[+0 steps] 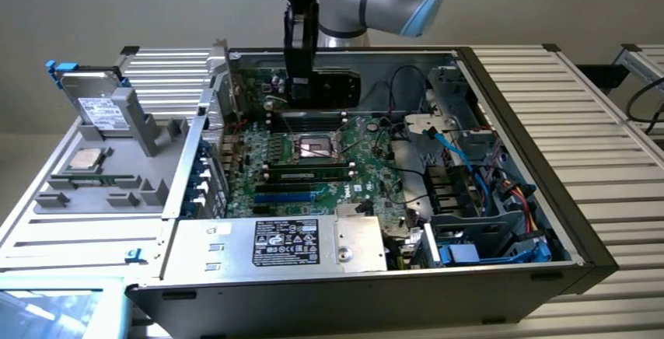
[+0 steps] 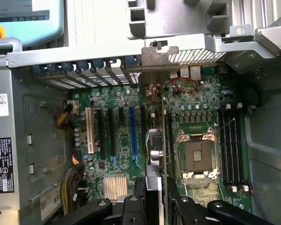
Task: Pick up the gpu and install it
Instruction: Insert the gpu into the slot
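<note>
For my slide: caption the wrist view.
Jaws shut on the gpu, held edge-on over the motherboard in the open computer case.

Case lies open on top — clear drop onto the board. Tool, closed on the gpu, hangs over the board's far part, close to the far wall.

Exterior view's right, inside: drive cage and loose cables crowd that side — tight.

Near side: power supply blocks.

Exterior view's left: slot brackets and the raised side panel wall it in; beyond, a tray with a hard drive standing up.

Low on the board: socket, memory stick.

Table beside the case on the exterior view's right is open.
</note>
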